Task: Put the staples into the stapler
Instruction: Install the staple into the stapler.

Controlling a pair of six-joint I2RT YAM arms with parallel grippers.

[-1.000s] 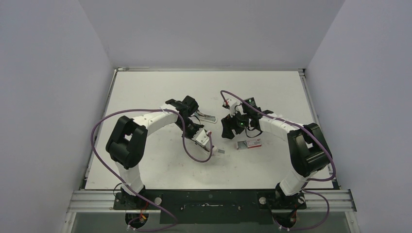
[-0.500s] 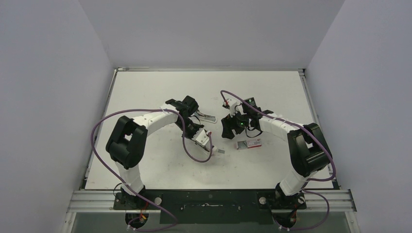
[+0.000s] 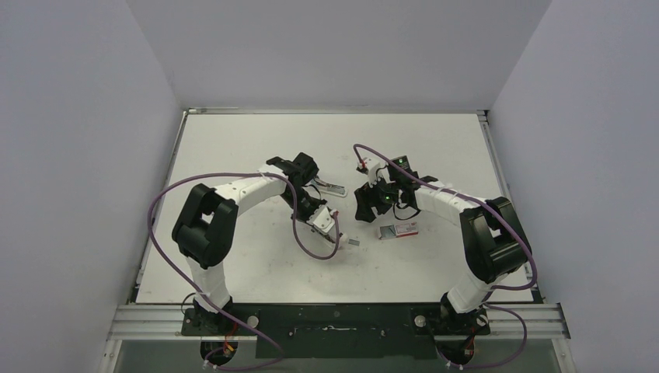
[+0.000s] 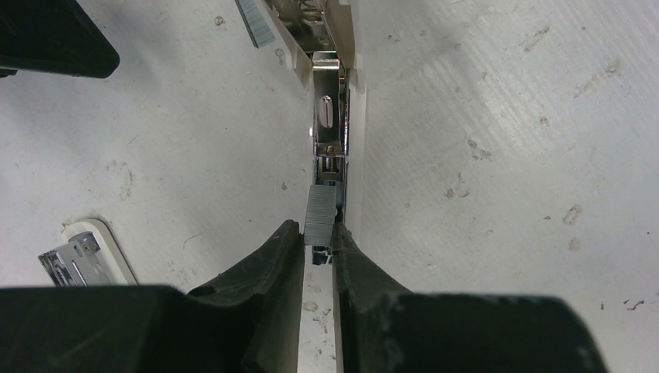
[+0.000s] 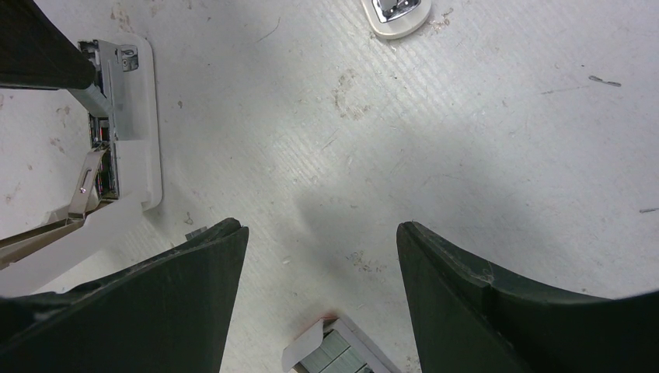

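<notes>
Scuffed tabletop (image 4: 482,155), staples (image 4: 319,208) (in left gripper (image 4: 316,237))

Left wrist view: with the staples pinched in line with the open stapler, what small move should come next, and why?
Probably ease the left gripper forward so the staples slide into the stapler channel. The strip sits at the channel's near end, roughly in line with it, and is not yet seated.
</notes>
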